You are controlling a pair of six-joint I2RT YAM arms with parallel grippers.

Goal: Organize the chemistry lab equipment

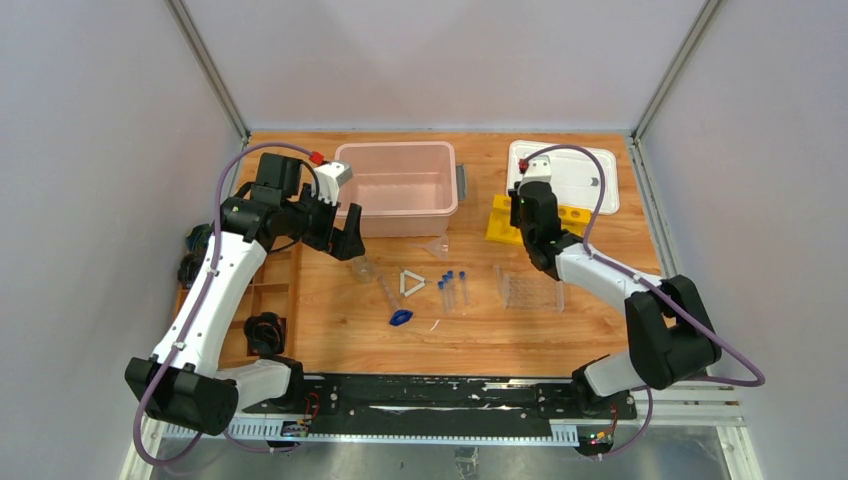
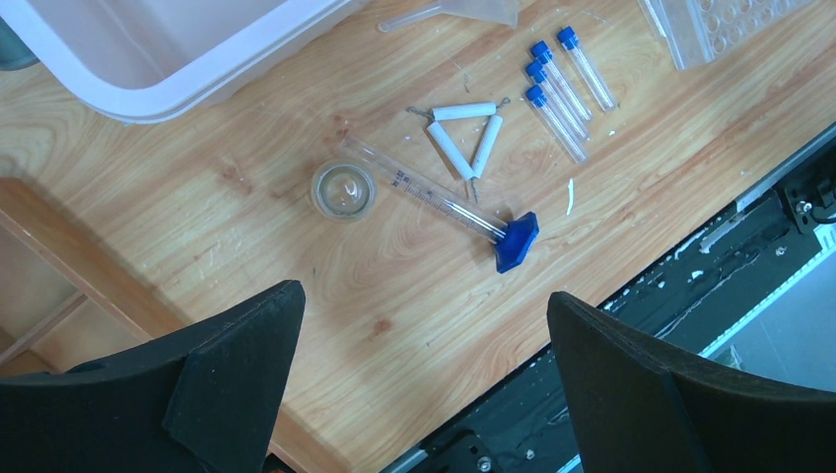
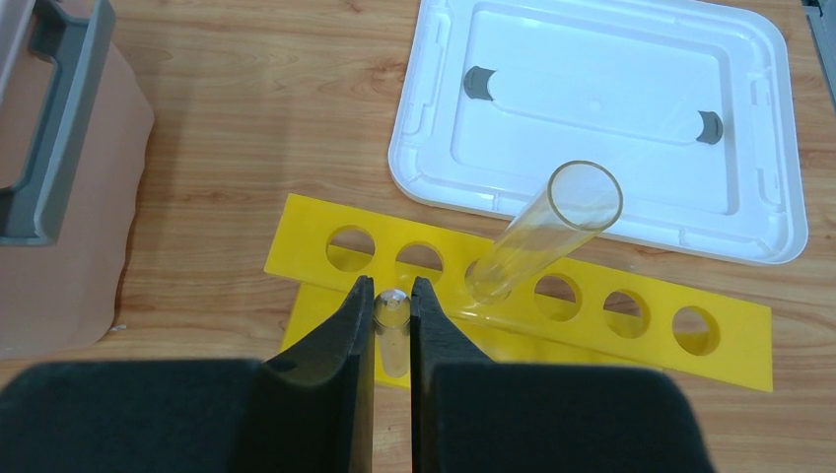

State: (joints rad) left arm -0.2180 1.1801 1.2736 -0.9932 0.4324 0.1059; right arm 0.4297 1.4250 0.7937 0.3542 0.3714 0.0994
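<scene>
My right gripper (image 3: 392,291) is shut on a small clear tube (image 3: 392,330), held just over the yellow tube rack (image 3: 611,305) near its second hole. A larger clear tube (image 3: 542,232) stands tilted in the rack's third hole. My left gripper (image 2: 424,325) is open and empty above the table, near the clear beaker (image 2: 343,189). Beside the beaker lie a clear marked rod (image 2: 434,192) ending at the blue clip (image 2: 517,240), the white triangle (image 2: 468,133), four blue-capped tubes (image 2: 560,84), the funnel (image 2: 463,10) and the clear rack (image 2: 725,25).
The pink bin (image 1: 400,180) stands at the back centre, its grey handle (image 3: 54,118) left of my right gripper. The white lid (image 3: 601,118) lies behind the yellow rack. A wooden compartment tray (image 1: 275,290) with black parts sits at the left edge.
</scene>
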